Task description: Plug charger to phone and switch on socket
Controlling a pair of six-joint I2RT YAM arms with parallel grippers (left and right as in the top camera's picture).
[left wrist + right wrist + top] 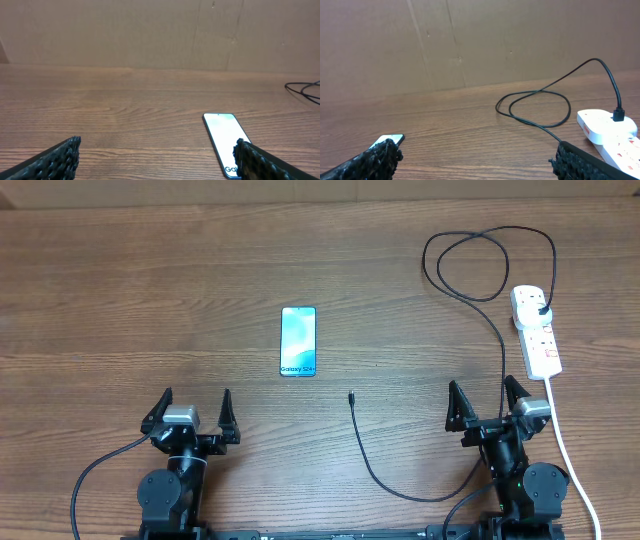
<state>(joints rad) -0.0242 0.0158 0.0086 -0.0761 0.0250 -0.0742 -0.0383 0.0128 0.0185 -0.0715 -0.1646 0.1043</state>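
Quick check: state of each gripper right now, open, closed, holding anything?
Left gripper: open, holding nothing.
Right gripper: open, holding nothing.

From overhead we look straight down on the whole table (pixel 150 300), while our wrist views sit low near it, facing the far backdrop (pixel 150 30), both catching the phone (pixel 222 140).

I am two black arms. My left tool (pixel 195 396) and right tool (pixel 481 385) each carry two tapering black fingers, with a small silver-grey block (pixel 182 417) set near their roots. Up close, the finger pads (pixel 59 159) are rough, knobbly black. Behind each tool sits a round black joint housing (pixel 160 492), and a thin black arm cable (pixel 92 472) loops from my left arm.
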